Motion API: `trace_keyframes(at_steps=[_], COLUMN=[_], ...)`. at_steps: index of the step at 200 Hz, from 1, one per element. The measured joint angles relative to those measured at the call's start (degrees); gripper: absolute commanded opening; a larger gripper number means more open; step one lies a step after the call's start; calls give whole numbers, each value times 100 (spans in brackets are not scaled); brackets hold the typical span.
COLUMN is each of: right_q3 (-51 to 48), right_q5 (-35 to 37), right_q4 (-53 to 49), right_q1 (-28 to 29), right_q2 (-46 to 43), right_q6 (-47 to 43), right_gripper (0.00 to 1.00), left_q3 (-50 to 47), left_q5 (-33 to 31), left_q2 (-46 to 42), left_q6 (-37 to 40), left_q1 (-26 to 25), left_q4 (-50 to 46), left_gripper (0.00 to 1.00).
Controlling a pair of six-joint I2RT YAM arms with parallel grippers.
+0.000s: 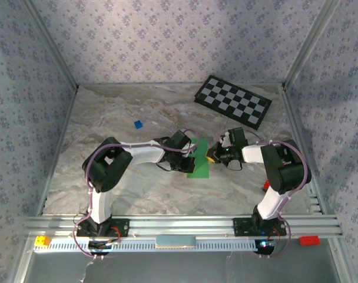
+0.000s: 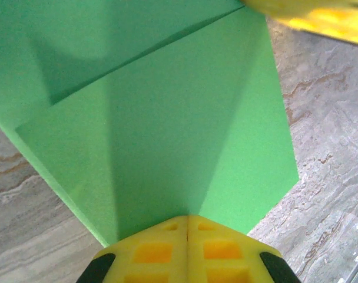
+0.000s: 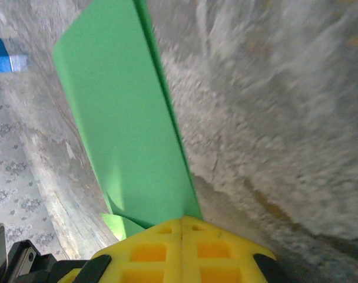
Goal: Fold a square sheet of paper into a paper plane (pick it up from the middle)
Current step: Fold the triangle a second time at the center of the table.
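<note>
Walls (image 1: pixel 167 41): pale wallpaper with a small repeating floral print, on three sides of the work area

Table (image 1: pixel 108 112): grey-veined marble-look top, with a metal rail (image 1: pixel 179 224) along the near edge carrying both arm bases

Left arm (image 1: pixel 108 168): black and white links with a lilac cable, reaching right toward mid-table

Right arm (image 1: pixel 282 168): same build, reaching left toward mid-table

Checkerboard (image 1: pixel 232 101): black and white, flat at the far right of the table, close behind the right gripper

Paper (image 1: pixel 199 165): bright green, plain, partly folded, at mid-table between the two grippers. The left wrist view shows the paper (image 2: pixel 185 130) with one long diagonal crease across the upper part and a fold line running up from the fingers. The right wrist view shows the paper (image 3: pixel 126 118) as a long narrow panel with a doubled edge on its right side. Whether its lower edge touches the table cannot be told

Left gripper (image 2: pixel 186 227): yellow fingers pressed together, pressing down on the paper near one corner; seen from above at (image 1: pixel 191 148)

Right gripper (image 3: pixel 181 227): yellow fingers pressed together, pressing on the paper at the end of the narrow panel; seen from above at (image 1: pixel 211 156)

Red block (image 1: pixel 309 240): on the rail, far right

Yellow block (image 1: pixel 42 240): on the rail, far left

Blue block (image 1: pixel 138 124): small, on the table beyond the left arm, apart from the paper
</note>
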Motion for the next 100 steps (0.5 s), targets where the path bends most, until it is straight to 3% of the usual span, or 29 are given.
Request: trace_keyframes(at_steps=[50, 100], right_q3=[50, 50], right_q5=[289, 122], right_q4=[-79, 72], right_q1=[-66, 385], right_q2=[-317, -509], right_q6=[0, 68], right_gripper=[1, 0], left_q3=[0, 0], left_q5=[0, 2], left_q2=[0, 0], left_q6=[0, 0], left_q1=[0, 0], left_q4=[2, 4], left_gripper=[0, 0])
